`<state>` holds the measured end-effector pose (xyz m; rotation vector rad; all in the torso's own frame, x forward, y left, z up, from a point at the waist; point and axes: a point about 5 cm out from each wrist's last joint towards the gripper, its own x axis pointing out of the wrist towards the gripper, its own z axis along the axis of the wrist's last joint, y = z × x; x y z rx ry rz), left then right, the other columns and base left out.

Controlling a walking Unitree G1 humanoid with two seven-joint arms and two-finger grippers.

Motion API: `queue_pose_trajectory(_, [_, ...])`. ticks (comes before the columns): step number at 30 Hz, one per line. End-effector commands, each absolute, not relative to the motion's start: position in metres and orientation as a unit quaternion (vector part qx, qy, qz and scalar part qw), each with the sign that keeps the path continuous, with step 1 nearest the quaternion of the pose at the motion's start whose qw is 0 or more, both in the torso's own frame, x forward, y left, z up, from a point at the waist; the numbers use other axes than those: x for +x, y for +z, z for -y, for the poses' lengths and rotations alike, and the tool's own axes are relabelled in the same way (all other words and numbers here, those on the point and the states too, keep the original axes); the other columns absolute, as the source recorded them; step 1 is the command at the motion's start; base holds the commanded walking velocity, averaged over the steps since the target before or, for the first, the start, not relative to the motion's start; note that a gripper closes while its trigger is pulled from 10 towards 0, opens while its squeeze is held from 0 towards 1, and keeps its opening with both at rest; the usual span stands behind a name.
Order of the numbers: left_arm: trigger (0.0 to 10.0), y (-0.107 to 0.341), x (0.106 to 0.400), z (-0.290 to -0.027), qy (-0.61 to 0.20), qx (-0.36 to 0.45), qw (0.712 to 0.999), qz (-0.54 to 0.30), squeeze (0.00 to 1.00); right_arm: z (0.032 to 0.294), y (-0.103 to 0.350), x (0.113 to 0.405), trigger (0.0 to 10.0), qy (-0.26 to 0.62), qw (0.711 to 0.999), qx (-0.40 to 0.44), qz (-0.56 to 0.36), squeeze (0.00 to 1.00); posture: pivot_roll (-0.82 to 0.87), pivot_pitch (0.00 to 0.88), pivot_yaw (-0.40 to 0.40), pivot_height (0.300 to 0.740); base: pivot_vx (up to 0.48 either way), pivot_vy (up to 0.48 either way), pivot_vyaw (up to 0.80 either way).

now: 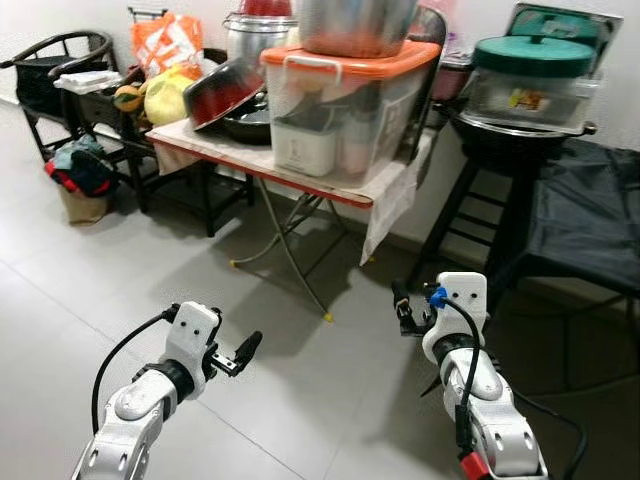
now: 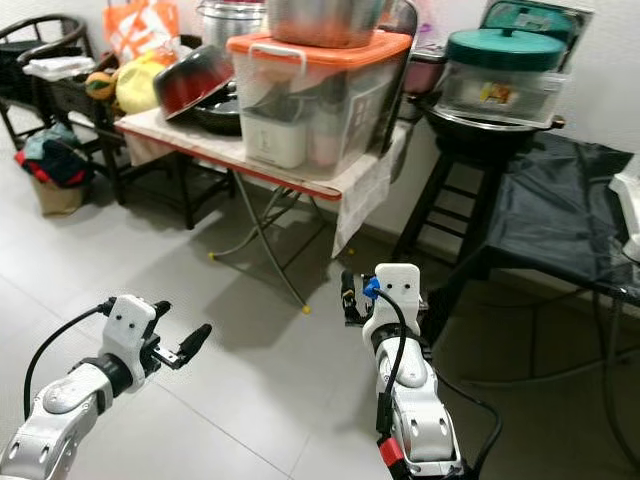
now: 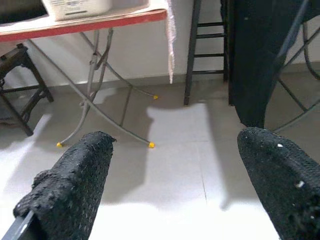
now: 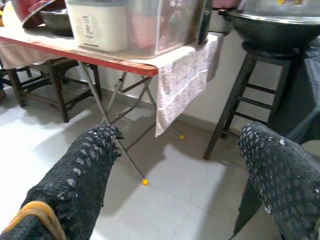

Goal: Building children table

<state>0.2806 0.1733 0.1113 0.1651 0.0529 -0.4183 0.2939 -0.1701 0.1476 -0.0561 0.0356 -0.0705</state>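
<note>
Both grippers spread wide, empty: left gripper [image 1: 240, 355], right gripper [image 1: 403, 308] over bare floor. Folding table [image 1: 300, 180] ahead w/ stacked storage box [image 1: 345, 105]; bumping its legs could topple the load.

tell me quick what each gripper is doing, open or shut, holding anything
Left gripper: open, jaws spread wide, holding nothing, above the grey tiled floor.
Right gripper: open, jaws apart, holding nothing, facing the red-edged folding table.

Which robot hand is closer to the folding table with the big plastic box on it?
Probably the right. The right gripper is held up in front, open and empty, pointing toward the folding table and its crossed legs. The left gripper, also open and empty, sits lower and farther back over the floor.
</note>
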Motion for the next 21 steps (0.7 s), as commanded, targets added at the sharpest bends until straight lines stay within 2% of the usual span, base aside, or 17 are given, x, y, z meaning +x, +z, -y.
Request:
queue_pose_trajectory(1, [10.0,0.108,0.279,-0.172,-0.21,0.086,0.973,-0.031,0.0,0.173,0.143,0.293,10.0,-0.039,0.998,-0.034,-0.028,0.0,0.08,0.0,-0.057,0.74,0.0,0.0,0.0])
queue_pose_trajectory(14, [10.0,0.099,0.275,-0.178,-0.196,0.111,0.973,-0.052,0.0,0.174,0.14,0.29,10.0,-0.037,0.998,-0.038,-0.039,0.0,0.07,0.0,-0.057,0.74,0.0,0.0,0.0])
queue_pose_trajectory(21, [10.0,0.094,0.27,-0.199,-0.159,0.12,0.977,-0.08,0.0,0.174,0.133,0.285,10.0,-0.032,0.996,-0.028,-0.073,0.0,0.08,0.0,-0.06,0.725,0.0,0.0,0.0])
